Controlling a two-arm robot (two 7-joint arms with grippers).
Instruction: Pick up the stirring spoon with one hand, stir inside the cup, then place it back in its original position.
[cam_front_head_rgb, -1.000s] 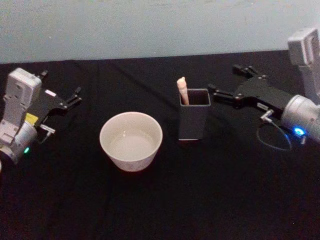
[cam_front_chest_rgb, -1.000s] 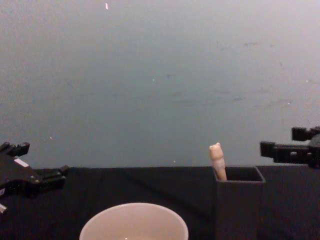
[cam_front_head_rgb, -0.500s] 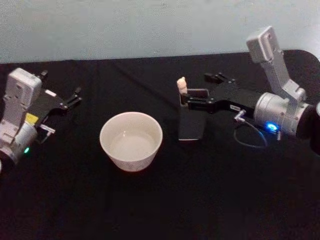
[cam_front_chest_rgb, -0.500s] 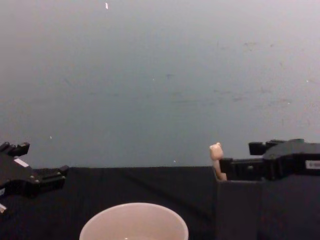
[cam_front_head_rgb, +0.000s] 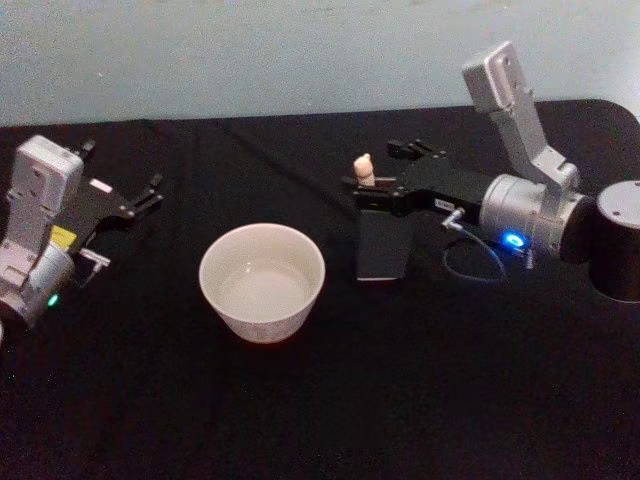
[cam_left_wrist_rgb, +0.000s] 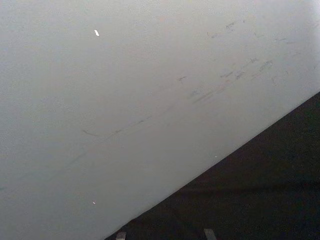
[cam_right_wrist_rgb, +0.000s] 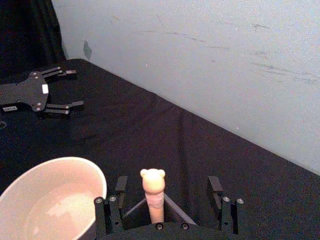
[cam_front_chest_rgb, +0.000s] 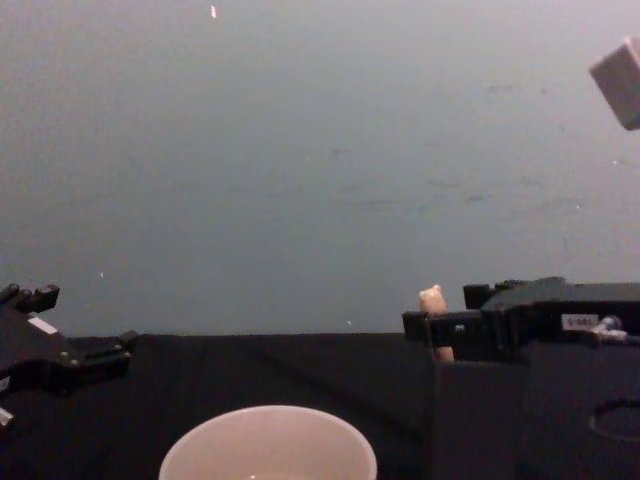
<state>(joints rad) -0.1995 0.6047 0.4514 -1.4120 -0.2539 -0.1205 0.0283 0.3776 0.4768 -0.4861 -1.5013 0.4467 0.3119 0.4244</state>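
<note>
The stirring spoon (cam_front_head_rgb: 364, 170) stands in the dark grey square holder (cam_front_head_rgb: 384, 250), and its cream knobbed handle (cam_right_wrist_rgb: 153, 192) sticks up above the rim (cam_front_chest_rgb: 432, 300). My right gripper (cam_front_head_rgb: 376, 171) hovers over the holder's top, open, with one finger on each side of the handle (cam_right_wrist_rgb: 167, 194) and a gap to both. The wide white cup (cam_front_head_rgb: 262, 280) sits on the table to the left of the holder (cam_right_wrist_rgb: 50, 200). At the table's left side my left gripper (cam_front_head_rgb: 135, 197) rests open and empty.
A black cloth (cam_front_head_rgb: 320, 400) covers the table, and a pale wall (cam_front_chest_rgb: 320, 150) rises behind it. The cup holds some clear liquid. The right arm's cable (cam_front_head_rgb: 470, 262) loops just right of the holder.
My right gripper has moved left, from beside the holder to over it, so that its open fingers now straddle the spoon handle. The left arm, cup and holder have not moved.
</note>
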